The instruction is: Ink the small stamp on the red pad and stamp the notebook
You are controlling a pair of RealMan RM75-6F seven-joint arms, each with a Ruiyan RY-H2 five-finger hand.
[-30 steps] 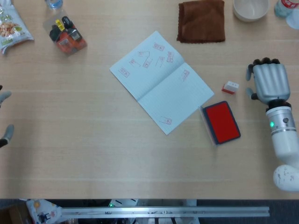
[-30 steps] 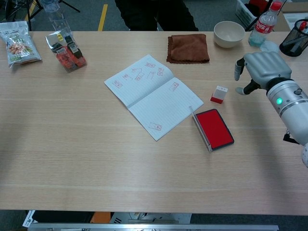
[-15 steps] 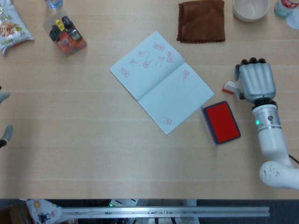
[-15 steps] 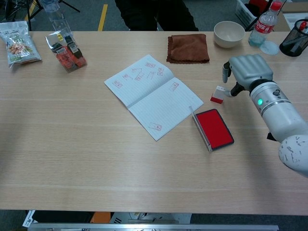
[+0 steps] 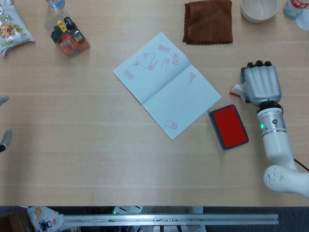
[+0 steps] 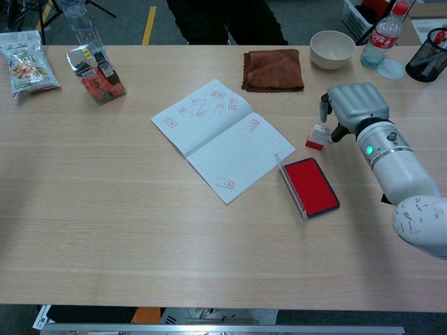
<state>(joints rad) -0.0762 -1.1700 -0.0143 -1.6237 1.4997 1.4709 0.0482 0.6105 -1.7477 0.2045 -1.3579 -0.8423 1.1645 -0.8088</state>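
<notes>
The small white-and-red stamp (image 5: 236, 89) (image 6: 318, 137) lies on the table just right of the open notebook (image 5: 166, 84) (image 6: 222, 139), whose pages carry several red prints. The red ink pad (image 5: 230, 125) (image 6: 311, 186) sits open below the stamp, its lid raised on the left side. My right hand (image 5: 261, 81) (image 6: 356, 105) hovers right beside the stamp, fingers spread, thumb close to the stamp's right side; I see no firm grip on it. Only grey fingertips (image 5: 3, 100) of my left hand show at the head view's left edge, apart and holding nothing.
A brown cloth (image 5: 207, 21) (image 6: 272, 70) and a white bowl (image 5: 259, 8) (image 6: 332, 49) lie at the back. A bottle (image 6: 380, 38) and a black mesh pen cup (image 6: 427, 64) stand at the back right. A snack bag (image 6: 28, 70) and a clear packet (image 6: 96, 73) sit back left.
My right hand has travelled left from the table's right side to the stamp and now stands against it. The left fingertips slid slightly toward the frame edge.
</notes>
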